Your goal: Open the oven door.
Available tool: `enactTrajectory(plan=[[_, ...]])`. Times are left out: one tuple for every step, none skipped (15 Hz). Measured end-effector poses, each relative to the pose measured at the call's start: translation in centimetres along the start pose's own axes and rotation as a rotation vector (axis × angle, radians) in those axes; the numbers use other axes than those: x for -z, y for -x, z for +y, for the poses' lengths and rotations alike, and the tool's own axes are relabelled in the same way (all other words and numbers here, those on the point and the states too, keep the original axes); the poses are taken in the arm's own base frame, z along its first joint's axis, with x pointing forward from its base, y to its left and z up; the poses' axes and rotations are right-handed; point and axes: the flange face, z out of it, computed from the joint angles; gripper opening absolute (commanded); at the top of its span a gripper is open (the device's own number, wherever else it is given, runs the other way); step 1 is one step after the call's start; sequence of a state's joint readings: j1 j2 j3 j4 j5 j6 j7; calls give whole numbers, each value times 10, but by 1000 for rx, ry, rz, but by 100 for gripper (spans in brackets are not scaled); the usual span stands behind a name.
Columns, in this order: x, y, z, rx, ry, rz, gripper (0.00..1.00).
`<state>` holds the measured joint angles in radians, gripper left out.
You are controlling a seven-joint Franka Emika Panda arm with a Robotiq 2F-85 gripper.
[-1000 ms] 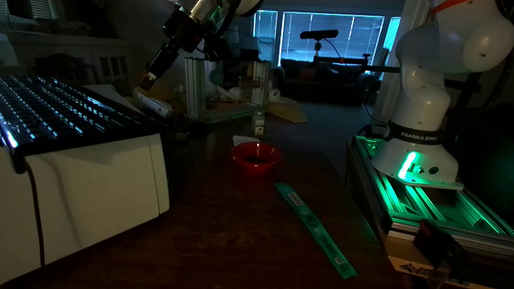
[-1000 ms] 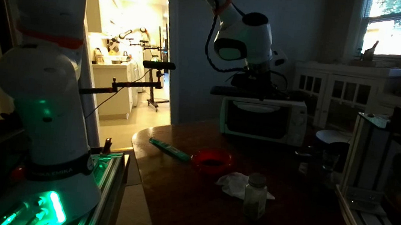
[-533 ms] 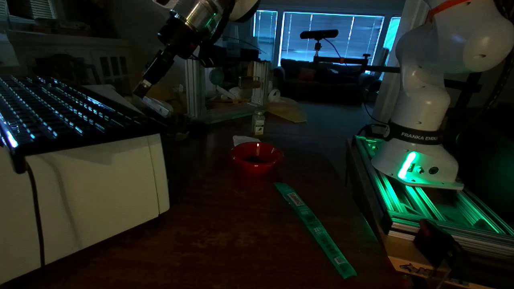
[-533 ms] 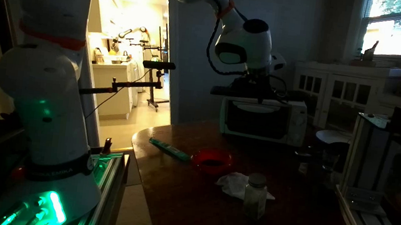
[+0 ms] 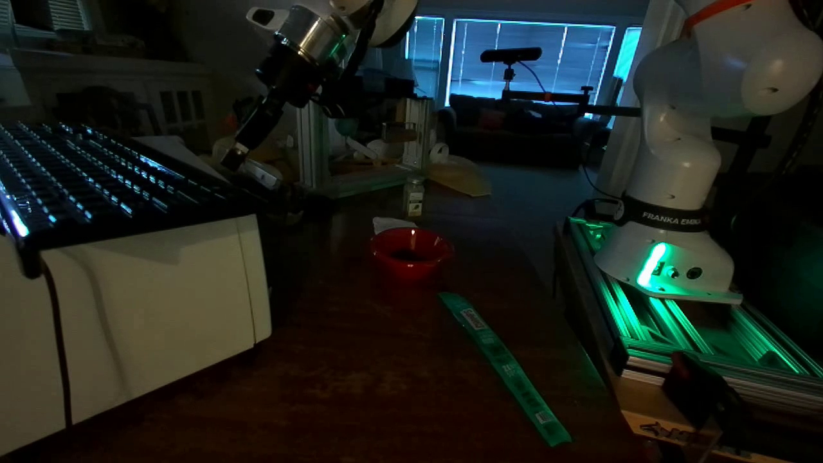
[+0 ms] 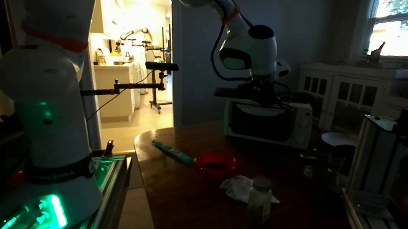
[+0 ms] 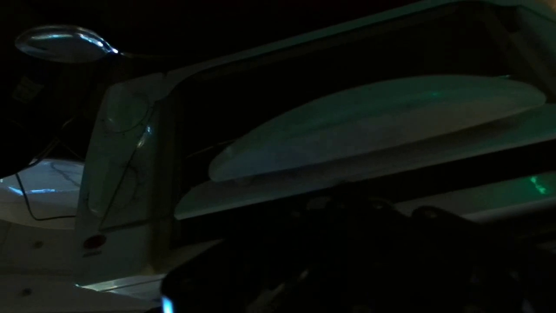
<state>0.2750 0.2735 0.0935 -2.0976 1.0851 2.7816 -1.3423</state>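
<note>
The oven door (image 6: pixel 258 127) is a dark panel on the front of a white toaster oven (image 6: pixel 302 124). Its pale handle (image 6: pixel 252 110) runs along the top and also shows in the wrist view (image 7: pixel 373 121). In the wrist view a dark gap separates the door's pale top edge (image 7: pixel 278 191) from the oven's frame (image 7: pixel 482 195), so the door looks slightly ajar. My gripper (image 7: pixel 347 208) is a dark shape at that gap, close behind the top edge. In an exterior view its tip (image 5: pixel 234 158) is beside the handle (image 5: pixel 262 173). Its fingers are closed.
A keyboard (image 5: pixel 109 177) lies on the oven. A red bowl (image 6: pixel 215 165), a green packet (image 6: pixel 172 152), a white tissue (image 6: pixel 237 187) and a jar (image 6: pixel 259 201) stand on the table. A spoon (image 7: pixel 65 43) and a white plate (image 6: pixel 337 139) are beside the oven.
My gripper has moved down, then slightly away from the oven. The handle has shifted a little outward with it, so the door has tipped open slightly.
</note>
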Motion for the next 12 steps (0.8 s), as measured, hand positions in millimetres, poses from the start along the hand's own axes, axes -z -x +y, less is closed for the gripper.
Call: enactTrajectory(plan=[[0, 2, 1, 2, 2, -5, 0], [0, 4, 3, 5, 5, -12, 0], [0, 6, 5, 9, 9, -21, 0], [0, 9, 8, 11, 13, -30, 0], [1, 11, 10, 12, 18, -42, 0], [1, 15, 13, 12, 23, -55, 0], [1, 19, 15, 11, 28, -67, 0], [1, 23, 17, 8, 31, -79, 0], [1, 27, 19, 5, 34, -90, 0], [1, 32, 20, -1, 36, -101, 0], [0, 36, 21, -7, 36, -110, 0], [0, 40, 21, -12, 36, -118, 0]])
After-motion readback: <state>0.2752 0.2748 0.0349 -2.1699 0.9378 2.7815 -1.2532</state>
